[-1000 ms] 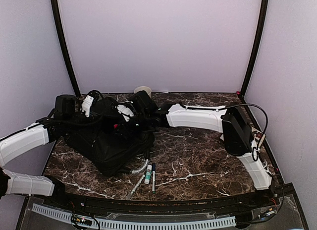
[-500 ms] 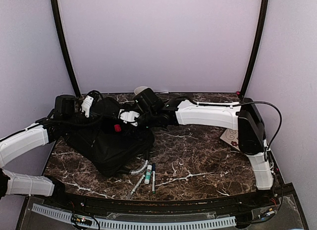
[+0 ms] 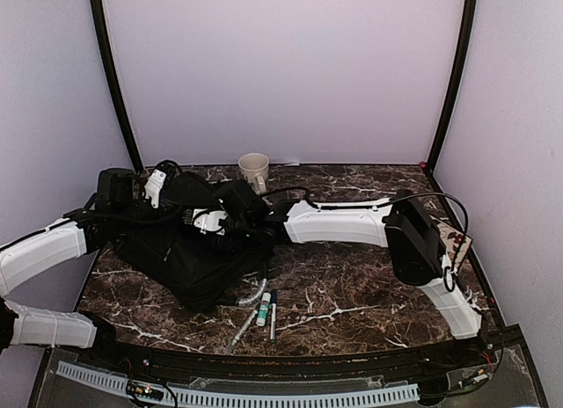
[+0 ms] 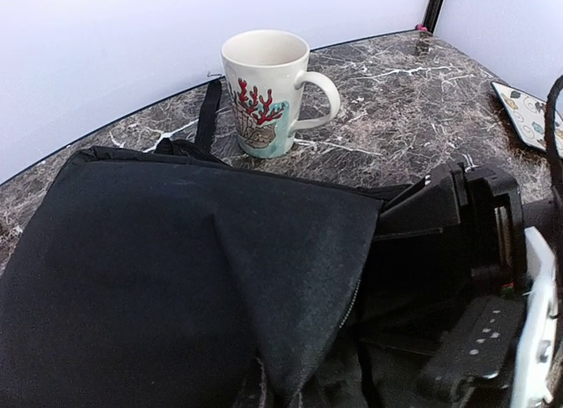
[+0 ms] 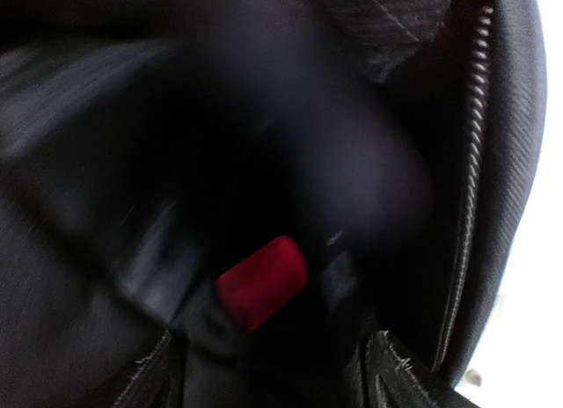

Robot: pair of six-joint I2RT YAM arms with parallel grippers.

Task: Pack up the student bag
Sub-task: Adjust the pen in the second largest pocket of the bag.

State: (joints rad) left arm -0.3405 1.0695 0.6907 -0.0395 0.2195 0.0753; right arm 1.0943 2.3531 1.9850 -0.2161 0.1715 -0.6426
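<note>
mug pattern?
Red coral branches over a teal patch on a cream mug; best in left wrist view.

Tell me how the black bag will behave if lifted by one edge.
The student bag is probably floppy: its fabric folds and creases in the left wrist view. Lifted by one edge, it would likely sag rather than hold shape. Slumped flat on the table, it seems unlikely to roll.

The right end effector (image 5: 274, 368) has dropped from above the student bag (image 3: 185, 263) into its opening. The mug (image 3: 254, 171) behind it now shows in full.
</note>
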